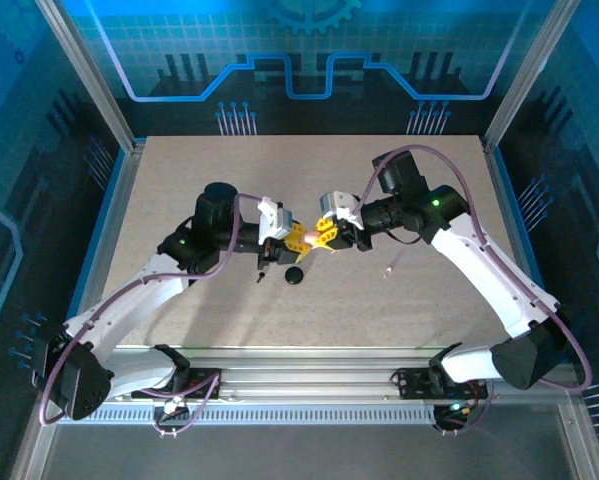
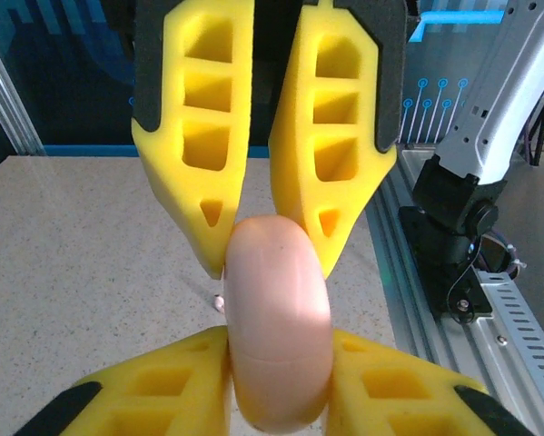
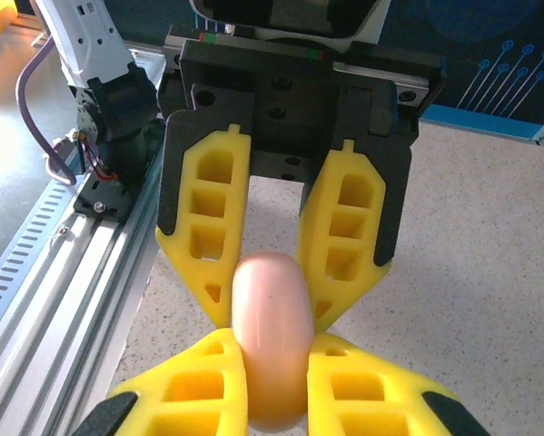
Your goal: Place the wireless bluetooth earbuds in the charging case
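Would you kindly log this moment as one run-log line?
left hand: shut on pink case | right hand: shut on pink case | black case: on table

A robotics lab cell is suggested: a surface (image 1: 399, 300) is enclosed by aluminium posts (image 1: 84, 70) and blue panels (image 1: 309, 40) printed with circuit and gear motifs, and two robot arms (image 1: 129, 295) are bolted to a slotted rail (image 1: 309, 385) at the near edge.
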Robot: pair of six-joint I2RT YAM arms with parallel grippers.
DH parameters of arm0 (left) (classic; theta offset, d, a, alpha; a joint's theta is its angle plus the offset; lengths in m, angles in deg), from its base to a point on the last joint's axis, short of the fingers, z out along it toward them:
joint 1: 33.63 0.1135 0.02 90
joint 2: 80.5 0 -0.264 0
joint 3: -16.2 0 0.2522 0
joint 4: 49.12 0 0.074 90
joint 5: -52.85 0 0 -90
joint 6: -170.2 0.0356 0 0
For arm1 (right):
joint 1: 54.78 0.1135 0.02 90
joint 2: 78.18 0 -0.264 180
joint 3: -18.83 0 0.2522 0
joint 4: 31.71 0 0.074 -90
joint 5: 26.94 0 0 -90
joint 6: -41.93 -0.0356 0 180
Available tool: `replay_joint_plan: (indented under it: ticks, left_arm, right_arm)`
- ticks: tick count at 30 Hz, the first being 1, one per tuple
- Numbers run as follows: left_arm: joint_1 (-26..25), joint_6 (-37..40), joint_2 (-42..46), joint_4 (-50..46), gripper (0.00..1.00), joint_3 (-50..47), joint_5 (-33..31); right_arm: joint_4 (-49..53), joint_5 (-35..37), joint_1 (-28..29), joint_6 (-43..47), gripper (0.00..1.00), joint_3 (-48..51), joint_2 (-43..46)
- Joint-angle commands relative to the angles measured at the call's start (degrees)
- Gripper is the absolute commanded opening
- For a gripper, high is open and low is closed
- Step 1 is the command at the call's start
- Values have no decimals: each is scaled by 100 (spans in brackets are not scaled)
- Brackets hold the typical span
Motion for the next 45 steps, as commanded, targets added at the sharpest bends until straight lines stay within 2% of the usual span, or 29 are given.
replay_joint_plan:
  ticks: [1,2,3,5,6,10,21,45]
  left_arm:
    - [-74,14,114,116,22,-35,104]
    - [-67,21,125,109,21,-36,87]
    - [-70,31,144,108,20,-44,58]
    - [-74,88,169,79,20,-60,22]
    - [-74,116,186,44,20,-54,-1]
    - [-72,168,207,-29,20,-45,-16]
    - [-74,181,173,-74,19,-27,6]
    - [-78,339,116,-206,17,-36,-7]
  right_arm:
    - [-119,-162,37,-73,15,64,98]
    - [-135,-150,37,-88,15,72,104]
    - [-182,-115,37,-128,20,89,114]
    - [-292,39,31,-240,37,137,143]
    - [-304,94,43,-233,41,159,161]
    - [-322,140,109,-222,48,195,156]
    - [-516,449,204,-322,48,207,133]
    - [-1280,1118,-95,-721,47,433,539]
